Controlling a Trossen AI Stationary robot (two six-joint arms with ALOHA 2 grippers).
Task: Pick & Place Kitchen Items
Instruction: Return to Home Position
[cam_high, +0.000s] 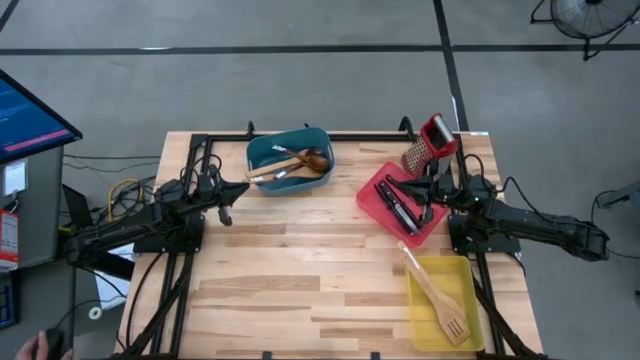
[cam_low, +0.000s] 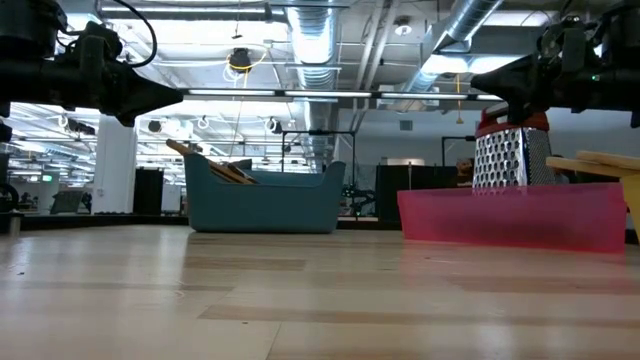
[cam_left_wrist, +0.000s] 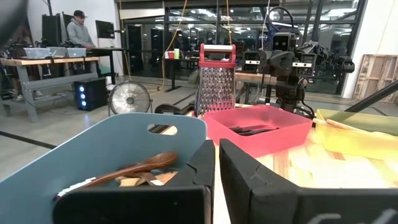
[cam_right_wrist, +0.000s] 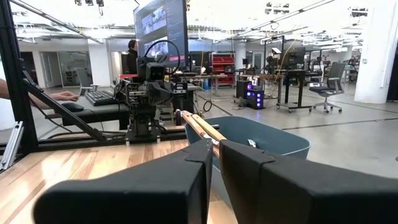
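High view, wooden spoons (cam_high: 300, 162): in the teal bin (cam_high: 285, 140), far middle of the table (cam_high: 280, 280). Long axes run left-right, bowls to the right.
High view, knives (cam_high: 398, 205): in the red bin (cam_high: 375, 195), far right. They slant from far-left to near-right.
High view, slotted turner (cam_high: 440, 295): in the yellow bin (cam_high: 450, 270), near right. The handle points far-left over the rim and the slotted head lies near-right. Each kind has its own bin, so I judge the sorting done.
High view, left gripper (cam_high: 230, 200): just left of the teal bin, carrying nothing.
High view, right gripper (cam_high: 427, 198): above the red bin's right edge, near the grater (cam_high: 430, 143).
Low view, both arms: high above the boards, likely parked clear of the bins.
Left wrist view, fingers (cam_left_wrist: 280, 186): pressed almost together, only a thin slit, nothing between. A spoon's bowl points toward the red bin.
Right wrist view, fingers (cam_right_wrist: 143, 186): likewise drawn together, empty. Spoon handles rise over the teal bin's rim toward the left arm.
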